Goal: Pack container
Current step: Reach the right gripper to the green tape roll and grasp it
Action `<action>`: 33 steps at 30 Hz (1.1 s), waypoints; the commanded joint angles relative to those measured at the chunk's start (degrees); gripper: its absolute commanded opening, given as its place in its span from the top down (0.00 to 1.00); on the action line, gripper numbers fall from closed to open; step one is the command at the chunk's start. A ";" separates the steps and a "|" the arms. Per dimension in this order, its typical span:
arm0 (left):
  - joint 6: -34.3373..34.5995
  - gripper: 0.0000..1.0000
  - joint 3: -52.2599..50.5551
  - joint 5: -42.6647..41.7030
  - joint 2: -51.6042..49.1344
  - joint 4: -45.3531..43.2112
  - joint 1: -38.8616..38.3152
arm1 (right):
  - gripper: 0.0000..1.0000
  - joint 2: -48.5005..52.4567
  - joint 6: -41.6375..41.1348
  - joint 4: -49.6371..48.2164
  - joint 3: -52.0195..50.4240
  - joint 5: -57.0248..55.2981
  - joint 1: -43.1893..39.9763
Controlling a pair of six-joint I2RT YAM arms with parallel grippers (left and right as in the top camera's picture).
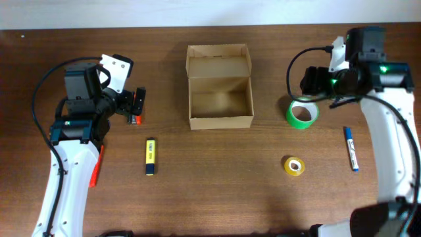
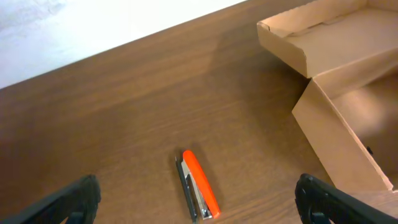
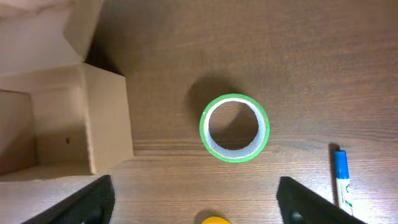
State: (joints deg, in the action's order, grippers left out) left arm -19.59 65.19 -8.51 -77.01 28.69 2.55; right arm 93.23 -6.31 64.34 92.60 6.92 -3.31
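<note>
plainly, the small tan cardboard box (image 1: 222, 121) sits at the desk's (image 1: 217, 191) 12 o'clock, flap lid open, only bare cardboard showing inside. at its 9 o'clock the left gripper (image 1: 137, 104) spreads its jaws wide over an orange stapler (image 2: 200, 186). at 3 o'clock the right gripper (image 1: 308, 97) does likewise over a green tape roll (image 3: 235, 155).

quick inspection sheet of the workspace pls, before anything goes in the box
surface: brown wooden table, no spills seen
job's things: tan cardboard box, flap lid open, inside looks empty
clutter: green tape roll, small yellow tape roll, blue marker pen, yellow marker, orange stapler, thin orange item beside the left arm, too small to identify
grippers: left tool open over the stapler; right tool open over the green roll; neither holds anything
cables: black cable loops on both arms
surroundings: white wall behind the table
</note>
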 commanded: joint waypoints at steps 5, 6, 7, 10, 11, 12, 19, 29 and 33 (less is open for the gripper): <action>-0.85 0.01 1.18 3.89 -1.97 3.50 0.24 | 0.20 12.24 1.44 -0.33 0.98 -4.15 3.13; -0.85 0.00 1.18 3.93 -1.97 3.54 0.24 | 0.20 13.16 1.44 -0.68 0.96 -5.79 3.93; -0.85 0.01 1.18 3.89 -1.97 3.61 0.24 | 0.20 13.99 1.55 -0.96 0.96 -6.54 4.63; -0.83 0.01 1.18 3.89 -1.97 4.15 0.24 | 0.20 17.05 1.88 -1.99 0.96 -7.19 5.60; -0.85 0.01 1.18 3.89 -1.97 4.39 0.24 | 0.20 17.84 1.88 -2.10 0.94 -7.19 5.60; -0.85 0.01 1.18 3.89 -1.97 4.83 0.24 | 0.20 18.60 1.88 -2.23 0.94 -7.21 5.60; -0.83 0.00 1.18 3.89 -1.97 6.10 0.24 | 0.20 23.23 1.60 -4.11 -0.66 -7.13 5.60; -0.85 0.00 1.18 3.91 -1.97 6.03 0.24 | 0.45 24.59 0.94 -10.40 -11.52 -6.12 5.60; -0.85 0.00 1.18 3.89 -1.97 6.08 0.24 | 0.78 24.59 0.28 -11.50 -12.57 -6.12 5.60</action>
State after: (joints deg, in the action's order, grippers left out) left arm -19.79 65.39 -5.04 -78.72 34.72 2.55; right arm 117.25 -5.72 53.12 80.44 1.08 2.09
